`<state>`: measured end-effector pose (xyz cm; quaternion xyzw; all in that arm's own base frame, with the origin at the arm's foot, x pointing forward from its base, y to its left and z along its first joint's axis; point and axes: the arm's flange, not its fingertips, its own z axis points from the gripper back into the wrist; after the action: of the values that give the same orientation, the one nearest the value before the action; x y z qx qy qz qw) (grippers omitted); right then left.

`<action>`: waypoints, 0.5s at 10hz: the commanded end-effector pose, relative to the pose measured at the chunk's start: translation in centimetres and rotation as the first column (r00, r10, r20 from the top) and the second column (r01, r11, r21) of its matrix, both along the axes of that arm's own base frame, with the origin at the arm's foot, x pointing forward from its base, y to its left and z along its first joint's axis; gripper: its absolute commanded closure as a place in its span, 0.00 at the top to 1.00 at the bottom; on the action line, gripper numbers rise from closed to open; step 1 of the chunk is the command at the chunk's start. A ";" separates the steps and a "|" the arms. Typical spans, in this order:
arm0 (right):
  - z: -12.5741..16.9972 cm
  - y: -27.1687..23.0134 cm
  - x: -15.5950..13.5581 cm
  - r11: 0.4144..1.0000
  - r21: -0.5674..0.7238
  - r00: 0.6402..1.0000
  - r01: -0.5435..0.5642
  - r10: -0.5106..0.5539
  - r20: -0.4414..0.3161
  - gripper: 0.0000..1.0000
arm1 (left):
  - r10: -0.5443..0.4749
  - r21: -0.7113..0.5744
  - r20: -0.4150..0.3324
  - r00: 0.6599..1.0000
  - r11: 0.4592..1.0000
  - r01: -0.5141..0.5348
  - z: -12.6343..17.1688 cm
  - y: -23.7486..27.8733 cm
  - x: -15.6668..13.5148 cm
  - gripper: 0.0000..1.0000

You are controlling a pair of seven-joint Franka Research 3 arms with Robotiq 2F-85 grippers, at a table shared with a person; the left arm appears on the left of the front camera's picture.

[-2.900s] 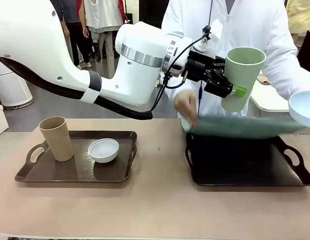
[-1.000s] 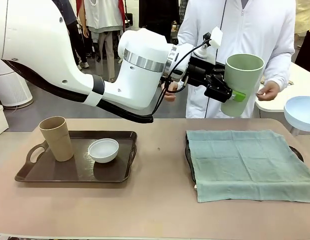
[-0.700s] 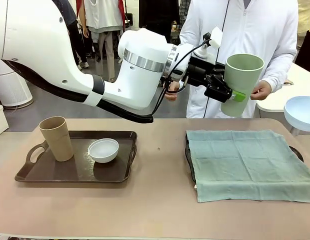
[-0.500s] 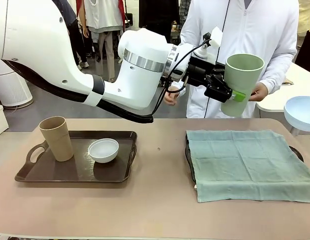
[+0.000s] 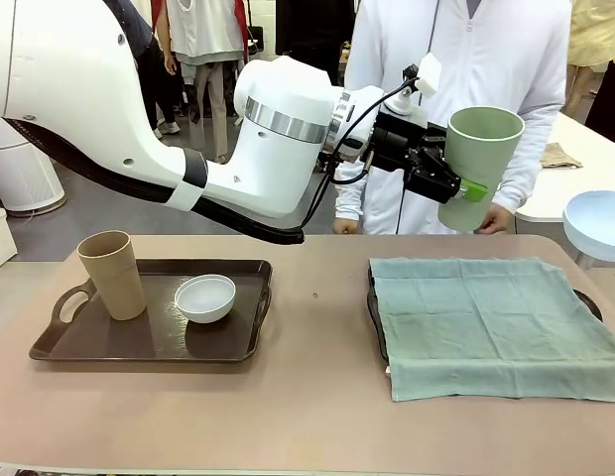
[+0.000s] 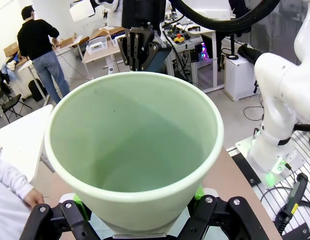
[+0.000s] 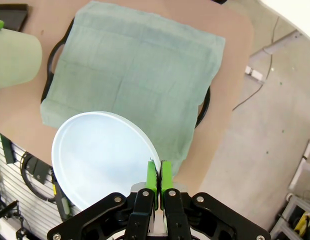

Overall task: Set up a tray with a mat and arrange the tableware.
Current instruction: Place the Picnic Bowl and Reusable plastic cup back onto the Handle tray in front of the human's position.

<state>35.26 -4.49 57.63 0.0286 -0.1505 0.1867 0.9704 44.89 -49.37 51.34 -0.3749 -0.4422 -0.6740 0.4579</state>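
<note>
Since the moment before, the person's hands had dropped from beside the green tumbler to the far edge of the table, while both my arms had kept still. My left claw was clamped around that tumbler low on its wall, holding it upright in the air over the far side of the mat, between the person and the cloth. From my left wrist I looked straight down into its open mouth, with my fingers hugging it from both sides. My right claw was pressed together on the rim of the blue bowl, which hung off to the right, above the table's right end. The mat lay flat over the black tray, whose handles stuck out on either side. Well apart on my left sat the brown tray, carrying the tan tumbler upright with the white bowl just beside it. I counted two tumblers, two bowls, two trays and one mat. One of the person's hands rested just behind and below the green tumbler.
</note>
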 end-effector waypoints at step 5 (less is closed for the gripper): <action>-8.6 1.6 4.5 0.992 0.002 0.989 -0.130 0.130 -0.074 0.04 | -0.094 0.018 -0.153 0.984 0.995 0.098 -8.4 -1.9 3.1 0.86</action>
<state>38.58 -2.85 50.27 0.0373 -0.1045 0.2351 0.9656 46.95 -50.75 42.62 -0.4253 -0.3861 -0.6659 0.4760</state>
